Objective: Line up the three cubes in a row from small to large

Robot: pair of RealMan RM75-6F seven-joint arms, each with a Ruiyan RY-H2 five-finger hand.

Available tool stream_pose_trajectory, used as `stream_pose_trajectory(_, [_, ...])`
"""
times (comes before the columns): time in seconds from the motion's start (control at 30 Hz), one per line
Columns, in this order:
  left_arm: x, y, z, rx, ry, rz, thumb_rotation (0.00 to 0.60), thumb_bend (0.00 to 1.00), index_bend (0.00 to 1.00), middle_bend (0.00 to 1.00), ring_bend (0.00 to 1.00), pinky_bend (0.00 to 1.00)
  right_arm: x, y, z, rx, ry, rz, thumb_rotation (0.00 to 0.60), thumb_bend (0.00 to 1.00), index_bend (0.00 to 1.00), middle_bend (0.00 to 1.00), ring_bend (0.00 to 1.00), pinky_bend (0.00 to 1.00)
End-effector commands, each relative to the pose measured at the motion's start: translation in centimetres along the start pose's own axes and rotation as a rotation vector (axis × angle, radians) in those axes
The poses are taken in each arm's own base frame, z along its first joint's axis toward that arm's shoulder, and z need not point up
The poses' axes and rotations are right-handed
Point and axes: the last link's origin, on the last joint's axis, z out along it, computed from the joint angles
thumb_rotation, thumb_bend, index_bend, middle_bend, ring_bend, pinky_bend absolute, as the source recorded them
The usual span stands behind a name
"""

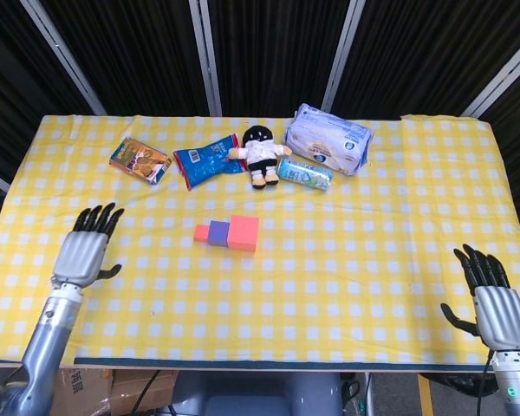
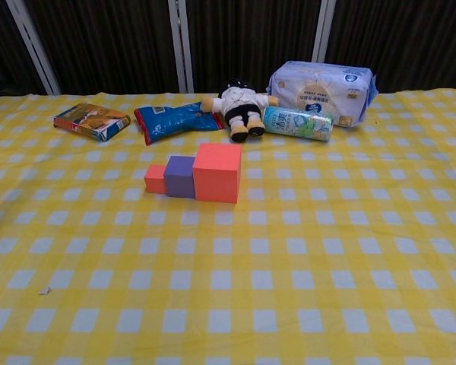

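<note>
Three cubes stand touching in a row near the middle of the table: a small orange cube (image 1: pixel 201 231) (image 2: pixel 155 178) at the left, a purple cube (image 1: pixel 217 231) (image 2: pixel 180 176) in the middle, a large red cube (image 1: pixel 243 232) (image 2: pixel 216 172) at the right. My left hand (image 1: pixel 85 251) hovers at the table's left side, open with fingers spread, well apart from the cubes. My right hand (image 1: pixel 493 299) is open at the front right corner. Only a dark fingertip at the left edge shows in the chest view.
Along the back of the yellow checked table (image 1: pixel 347 260) lie a snack box (image 1: pixel 139 159), a blue snack bag (image 1: pixel 206 159), a plush doll (image 1: pixel 260 153), a can (image 1: pixel 304 172) and a pack of wipes (image 1: pixel 328 138).
</note>
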Motion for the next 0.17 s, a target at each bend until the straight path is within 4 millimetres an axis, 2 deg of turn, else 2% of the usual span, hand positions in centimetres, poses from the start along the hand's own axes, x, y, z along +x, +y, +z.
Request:
stream_pose_trajectory(0.03, [0.2,-4.4,-6.0,0.039,0.056,-0.007,0.6,0.19,0.0,0.0,0.0,0.0,-0.1,-0.1,0.1,-0.008,0.017,-0.016,0.6,0.34,0.0,0.0,0.0,0.0])
stream_pose_trajectory(0.17, [0.4,-6.7,-9.2,0.069,0.095,0.009,0.6,0.19,0.0,0.0,0.0,0.0,-0.4,-0.3,0.1,-0.013,0.027,-0.025,0.6,0.34,0.0,0.0,0.0,0.0])
